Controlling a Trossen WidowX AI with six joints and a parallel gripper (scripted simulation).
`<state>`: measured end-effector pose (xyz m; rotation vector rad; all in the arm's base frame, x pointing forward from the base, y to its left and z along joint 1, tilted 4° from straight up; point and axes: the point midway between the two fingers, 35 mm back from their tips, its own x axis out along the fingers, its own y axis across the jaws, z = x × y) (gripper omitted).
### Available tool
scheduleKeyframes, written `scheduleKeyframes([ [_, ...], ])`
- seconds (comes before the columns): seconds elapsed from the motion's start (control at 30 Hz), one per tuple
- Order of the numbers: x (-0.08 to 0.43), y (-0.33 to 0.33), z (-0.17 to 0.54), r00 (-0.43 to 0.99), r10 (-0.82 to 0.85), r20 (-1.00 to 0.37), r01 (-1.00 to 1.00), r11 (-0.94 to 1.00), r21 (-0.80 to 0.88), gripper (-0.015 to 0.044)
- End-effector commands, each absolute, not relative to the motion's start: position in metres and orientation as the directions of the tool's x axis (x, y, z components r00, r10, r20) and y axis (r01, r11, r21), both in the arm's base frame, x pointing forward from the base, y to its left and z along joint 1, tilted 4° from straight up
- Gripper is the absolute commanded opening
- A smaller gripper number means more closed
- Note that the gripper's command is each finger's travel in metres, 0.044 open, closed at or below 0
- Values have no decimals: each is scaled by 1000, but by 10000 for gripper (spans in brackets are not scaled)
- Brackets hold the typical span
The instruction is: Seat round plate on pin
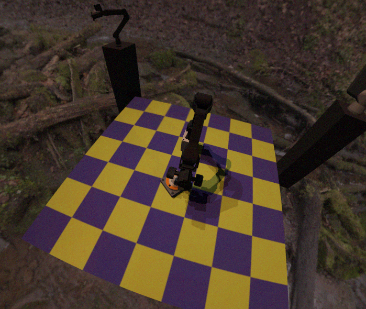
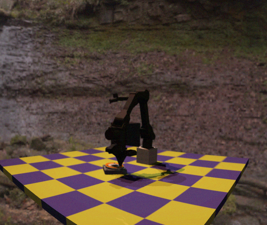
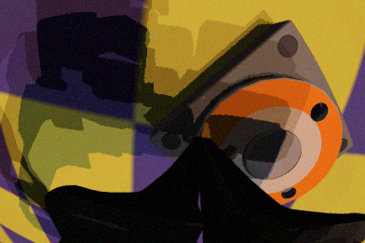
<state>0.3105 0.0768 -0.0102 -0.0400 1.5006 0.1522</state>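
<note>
Wrist view shows the gripper (image 3: 200,150) pinched fully closed with nothing between its fingers, the two dark tips meeting in a point at the near edge of the orange plate (image 3: 292,138). The plate sits on a square grey base (image 3: 274,54) around a dark central post (image 3: 266,153); small holes show along its rim, but whether the pin lies in one cannot be told. Exterior view has the closed tips pointing straight down onto the plate (image 2: 114,165), which rests on the base (image 2: 114,171) near the middle of the checkered board (image 2: 55,172); contact looks likely but is not certain. Top view places the arm (image 1: 192,139) over the plate (image 1: 171,183), hiding most of it.
</note>
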Motion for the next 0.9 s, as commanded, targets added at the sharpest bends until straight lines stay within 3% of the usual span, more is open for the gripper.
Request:
scheduleKeyframes([
  [0.0, 303, 77, -13, 45, 76, -996, -121, 990, 70, 0],
  [0.87, 287, 71, -14, 43, 76, -996, -121, 990, 70, 0],
])
